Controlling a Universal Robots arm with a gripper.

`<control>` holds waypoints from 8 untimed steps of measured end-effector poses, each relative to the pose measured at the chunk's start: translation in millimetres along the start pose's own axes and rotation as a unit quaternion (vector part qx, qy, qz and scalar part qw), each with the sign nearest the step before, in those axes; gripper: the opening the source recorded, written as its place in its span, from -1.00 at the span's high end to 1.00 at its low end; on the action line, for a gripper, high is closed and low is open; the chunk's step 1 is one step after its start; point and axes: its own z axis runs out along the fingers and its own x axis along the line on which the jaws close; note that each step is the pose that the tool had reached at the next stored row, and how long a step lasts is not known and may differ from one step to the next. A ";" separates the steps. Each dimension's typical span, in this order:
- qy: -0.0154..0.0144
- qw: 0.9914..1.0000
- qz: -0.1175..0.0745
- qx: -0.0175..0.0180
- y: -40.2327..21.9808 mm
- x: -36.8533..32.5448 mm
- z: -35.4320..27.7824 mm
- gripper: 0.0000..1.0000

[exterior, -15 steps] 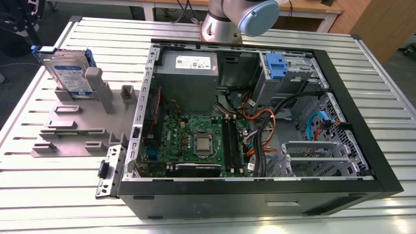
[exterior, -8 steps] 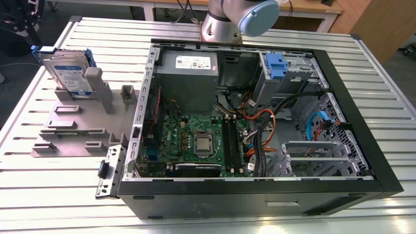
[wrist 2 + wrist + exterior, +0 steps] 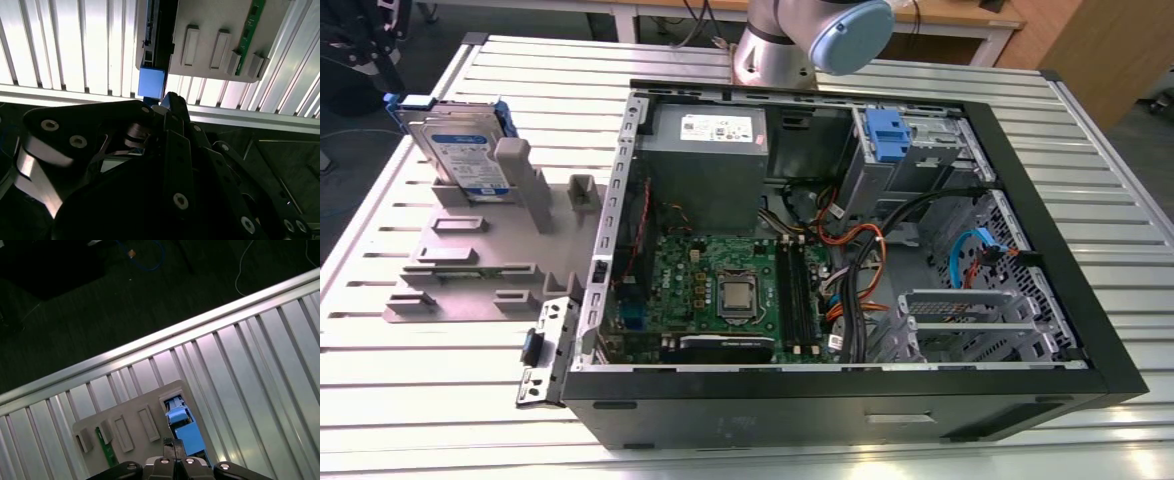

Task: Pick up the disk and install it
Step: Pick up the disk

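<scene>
Gripper (image 3: 172,444) poised above the disk (image 3: 454,150), nothing in its grasp

From my console I see the disk standing on edge in a slot of the grey holder (image 3: 467,270), on the exterior view's left of the open computer case (image 3: 1041,200). I take it that this offers its blue-framed top edge upward for a grasp. The gripper's fingers are pressed together on nothing, clear of the disk.

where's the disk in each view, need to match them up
Exterior view: the disk stands on edge in the grey holder, at the exterior view's left.
Second wrist view: the disk's blue end juts past the holder's edge.
First wrist view: the disk, seen end-on, blue, in the holder's end slot.
Shared landmark: the grey slotted holder.
</scene>
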 end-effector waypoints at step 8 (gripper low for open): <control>0.000 1.000 -0.007 0.000 0.0 0.0 0.0 0.79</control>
